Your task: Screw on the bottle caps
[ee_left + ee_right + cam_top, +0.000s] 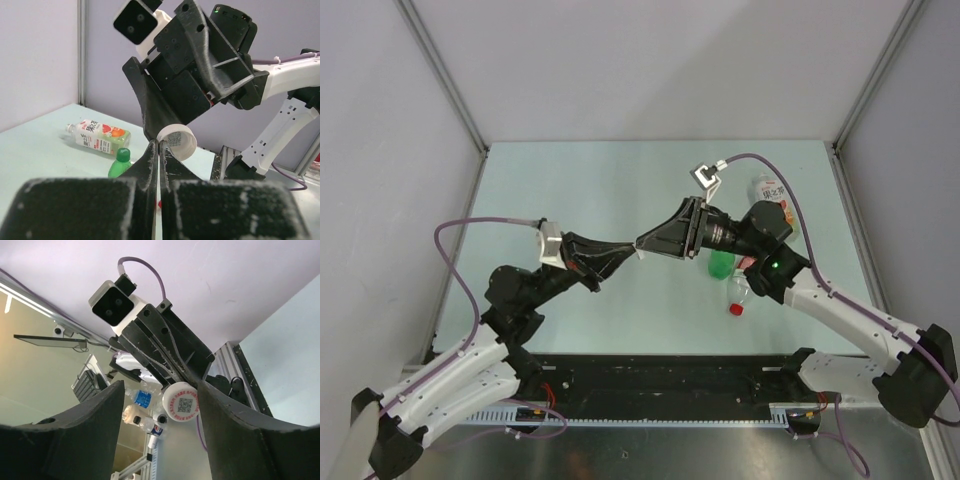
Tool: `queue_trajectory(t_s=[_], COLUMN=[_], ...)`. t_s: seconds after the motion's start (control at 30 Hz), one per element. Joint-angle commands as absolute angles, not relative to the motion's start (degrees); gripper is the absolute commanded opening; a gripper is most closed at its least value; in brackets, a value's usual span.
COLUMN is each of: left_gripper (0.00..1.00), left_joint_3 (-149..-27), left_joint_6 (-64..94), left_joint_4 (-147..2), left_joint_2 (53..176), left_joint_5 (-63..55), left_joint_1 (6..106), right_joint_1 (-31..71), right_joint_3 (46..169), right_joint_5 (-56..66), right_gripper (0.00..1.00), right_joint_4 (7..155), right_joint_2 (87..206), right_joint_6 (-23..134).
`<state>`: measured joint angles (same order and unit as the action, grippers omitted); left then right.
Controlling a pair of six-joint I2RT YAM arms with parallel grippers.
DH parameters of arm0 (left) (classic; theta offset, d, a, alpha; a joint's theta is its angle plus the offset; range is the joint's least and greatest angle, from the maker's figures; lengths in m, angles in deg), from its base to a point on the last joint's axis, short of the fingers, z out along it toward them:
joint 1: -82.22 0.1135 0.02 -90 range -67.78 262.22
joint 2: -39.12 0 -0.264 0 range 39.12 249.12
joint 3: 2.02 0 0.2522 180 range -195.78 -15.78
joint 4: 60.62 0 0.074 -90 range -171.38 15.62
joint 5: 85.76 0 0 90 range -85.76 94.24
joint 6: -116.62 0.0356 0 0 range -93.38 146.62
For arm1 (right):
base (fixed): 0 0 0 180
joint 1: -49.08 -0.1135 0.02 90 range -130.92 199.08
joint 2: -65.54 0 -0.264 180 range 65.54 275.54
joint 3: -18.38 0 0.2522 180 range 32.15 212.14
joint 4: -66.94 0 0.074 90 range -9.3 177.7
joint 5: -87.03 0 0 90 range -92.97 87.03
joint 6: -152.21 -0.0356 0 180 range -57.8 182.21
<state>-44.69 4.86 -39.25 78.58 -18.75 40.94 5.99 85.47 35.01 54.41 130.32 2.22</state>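
My left gripper (pixel 158 146) is shut, pinching the rim of the white cap (pixel 177 141) at its fingertips and holding it high above the table. My right gripper (pixel 160 390) is open and faces it, with a finger on each side of the white cap (pixel 181 402) and not touching it. In the top view both grippers meet at mid-table, left (pixel 630 251), right (pixel 644 240). The small green bottle (pixel 722 263) carries a green cap (pixel 123 154). The slim clear bottle (pixel 741 288) lies with a red cap (pixel 736 309) at its near end. The wider bottle (pixel 772 193) lies at the back right, its neck bare.
The three bottles lie together right of centre under my right arm (pixel 820 295). Grey walls enclose the pale green table (pixel 570 180) on three sides. A black rail (pixel 660 375) runs along the near edge.
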Motion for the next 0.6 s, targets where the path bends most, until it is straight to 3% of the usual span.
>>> queue_trajectory(t_s=[0.0, 0.33, 0.57], left_gripper=[0.0, 0.0, 0.0], left_joint_3=[-45.0, -44.8, -44.79], left_joint_6=[6.75, 7.26, 8.05], left_joint_4=[-36.42, -36.34, -36.33], left_joint_2=[78.73, 78.22, 79.0], left_joint_5=[-18.6, -17.05, -17.19], left_joint_1=[40.44, 40.39, 40.43], right_joint_1=[5.1, 4.97, 4.96], right_joint_3=[85.58, 85.58, 85.59], right_joint_5=[35.47, 36.81, 37.25], right_gripper=[0.61, 0.59, 0.49], right_joint_4=[49.5, 56.23, 57.93], right_joint_2=[131.46, 131.84, 131.65], right_joint_6=[-0.23, 2.89, 3.44])
